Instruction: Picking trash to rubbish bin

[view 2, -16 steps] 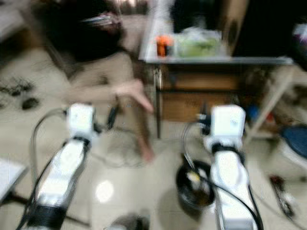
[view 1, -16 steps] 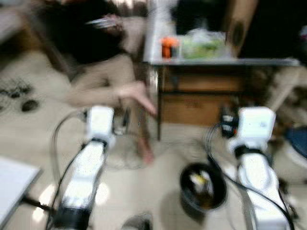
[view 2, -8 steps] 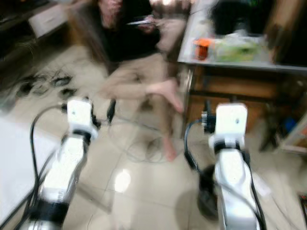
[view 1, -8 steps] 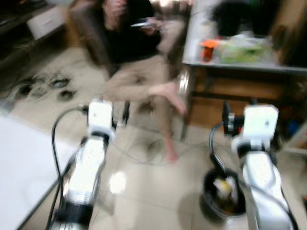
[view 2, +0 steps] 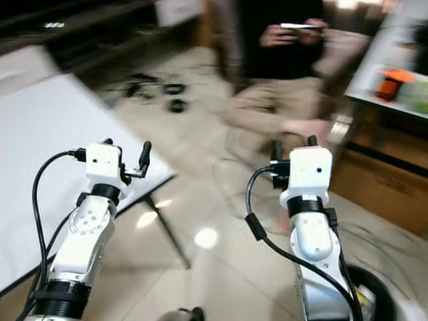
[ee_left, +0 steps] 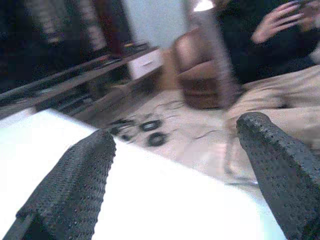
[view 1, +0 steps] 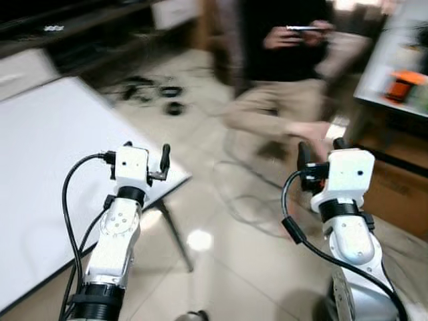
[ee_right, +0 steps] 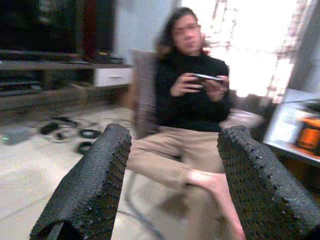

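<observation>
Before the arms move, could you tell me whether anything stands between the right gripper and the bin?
The right gripper is held up, open and empty; the bin sits on the floor beside that arm's base. Nothing visible stands between them except the arm itself.

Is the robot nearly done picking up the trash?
Partly. The bin by its right arm already holds some trash. Nothing is in hand: the left gripper and right gripper are both open and empty, the left held up over the white table, the right over the floor. Still left: finding more trash, perhaps the dark bits on the floor, though they are too blurred to identify.
</observation>
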Motion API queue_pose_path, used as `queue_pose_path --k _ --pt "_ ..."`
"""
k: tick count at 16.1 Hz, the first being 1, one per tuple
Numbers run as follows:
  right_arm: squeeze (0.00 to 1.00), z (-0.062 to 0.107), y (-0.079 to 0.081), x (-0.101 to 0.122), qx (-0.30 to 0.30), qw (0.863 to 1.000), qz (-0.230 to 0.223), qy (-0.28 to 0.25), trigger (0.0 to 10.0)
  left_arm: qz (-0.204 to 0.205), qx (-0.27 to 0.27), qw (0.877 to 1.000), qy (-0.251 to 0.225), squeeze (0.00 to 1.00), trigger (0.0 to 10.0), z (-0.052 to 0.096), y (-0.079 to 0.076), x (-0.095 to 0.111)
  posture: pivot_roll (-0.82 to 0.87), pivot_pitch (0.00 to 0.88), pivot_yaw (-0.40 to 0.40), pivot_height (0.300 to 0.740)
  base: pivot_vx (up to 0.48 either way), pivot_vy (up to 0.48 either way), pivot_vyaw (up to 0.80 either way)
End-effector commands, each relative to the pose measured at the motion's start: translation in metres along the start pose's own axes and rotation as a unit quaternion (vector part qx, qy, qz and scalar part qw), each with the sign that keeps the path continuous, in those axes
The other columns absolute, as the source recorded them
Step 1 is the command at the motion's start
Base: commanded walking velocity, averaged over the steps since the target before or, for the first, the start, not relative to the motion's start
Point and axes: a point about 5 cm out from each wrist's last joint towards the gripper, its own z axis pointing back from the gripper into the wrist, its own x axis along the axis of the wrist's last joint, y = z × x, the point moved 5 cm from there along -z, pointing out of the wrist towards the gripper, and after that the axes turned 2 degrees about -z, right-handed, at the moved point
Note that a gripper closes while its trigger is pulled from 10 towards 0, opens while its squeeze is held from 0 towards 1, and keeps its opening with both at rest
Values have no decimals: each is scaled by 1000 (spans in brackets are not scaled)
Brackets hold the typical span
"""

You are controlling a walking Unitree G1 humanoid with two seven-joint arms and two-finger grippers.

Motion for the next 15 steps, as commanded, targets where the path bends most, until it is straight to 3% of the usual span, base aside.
queue_pose_path --k 1,12,15 --pt "0 1 -2 -1 -3 1000 3 4 10000 1 1 1000 6 0 10000 1 -1 -3 -122 94 69 740 0 0 800" --pt "0 1 -1 -4 -2 1000 -6 12 10000 15 -8 1000 22 0 10000 2 -6 -8 -123 100 69 740 0 0 794" --pt "0 1 -1 -7 -2 1000 -9 19 10000 17 -9 999 26 0 10000 1 -6 -9 -125 101 70 740 0 0 167"
